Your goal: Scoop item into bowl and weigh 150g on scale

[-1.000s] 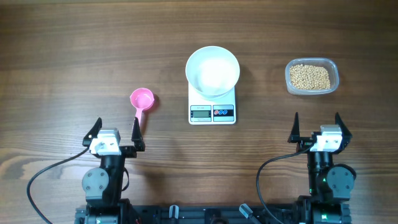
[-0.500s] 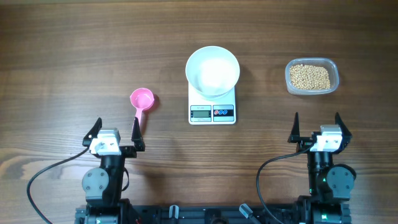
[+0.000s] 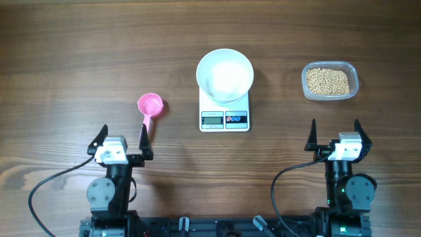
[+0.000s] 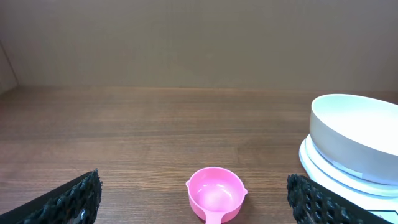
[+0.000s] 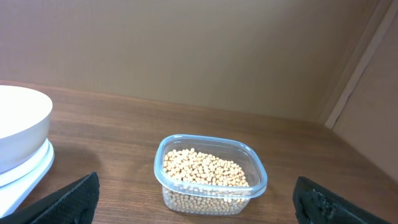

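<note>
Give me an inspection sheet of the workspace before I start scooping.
Surface: dark wooden table, no spills seen.
Job's things: white bowl looks empty and sits on the scale; beans in a clear container to its right.
Clutter: nothing seen; the pink scoop lies left of the scale, empty.
Grippers: left gripper open, empty; right gripper open, empty.
Cables: left cable and right cable loop beside the arm bases.
Surroundings: plain beige wall behind the table.

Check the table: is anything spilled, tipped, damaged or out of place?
Nothing stands out. The beans are all inside their container, the empty bowl sits upright on the scale, the scoop lies cup-up, and the left gripper and right gripper are open, touching nothing.
</note>
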You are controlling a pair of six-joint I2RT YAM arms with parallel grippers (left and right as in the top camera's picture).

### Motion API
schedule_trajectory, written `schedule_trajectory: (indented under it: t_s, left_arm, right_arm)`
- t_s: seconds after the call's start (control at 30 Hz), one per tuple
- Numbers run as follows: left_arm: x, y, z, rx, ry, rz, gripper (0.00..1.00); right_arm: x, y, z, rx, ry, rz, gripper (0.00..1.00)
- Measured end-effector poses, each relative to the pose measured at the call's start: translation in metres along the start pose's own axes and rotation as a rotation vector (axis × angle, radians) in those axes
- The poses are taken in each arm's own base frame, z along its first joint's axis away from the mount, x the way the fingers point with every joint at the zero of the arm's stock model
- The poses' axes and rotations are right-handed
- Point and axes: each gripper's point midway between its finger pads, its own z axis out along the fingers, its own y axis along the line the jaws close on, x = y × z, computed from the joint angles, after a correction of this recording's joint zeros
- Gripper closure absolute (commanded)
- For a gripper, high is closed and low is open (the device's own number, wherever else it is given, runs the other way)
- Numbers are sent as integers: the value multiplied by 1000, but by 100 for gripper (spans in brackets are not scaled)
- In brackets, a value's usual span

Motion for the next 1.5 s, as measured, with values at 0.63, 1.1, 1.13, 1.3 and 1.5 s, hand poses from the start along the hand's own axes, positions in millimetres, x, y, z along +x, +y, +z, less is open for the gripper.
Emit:
schedule_trajectory:
  t_s: [0.63, 1.1, 1.13, 1.3, 1.5]
  left_arm:
    - [0, 0, 0, 0, 0, 0, 0]
    - [0, 0, 0, 0, 0, 0, 0]
    - [0, 0, 0, 0, 0, 0, 0]
    - [-3, -11, 0, 67, -12, 1, 0]
    - [-35, -53, -10, 310, -146, 7, 0]
  right_arm:
    - [0, 0, 0, 0, 0, 0, 0]
    - [0, 0, 0, 0, 0, 0, 0]
    - [0, 0, 0, 0, 0, 0, 0]
    - [0, 0, 0, 0, 0, 0, 0]
    - [0, 0, 0, 0, 0, 0, 0]
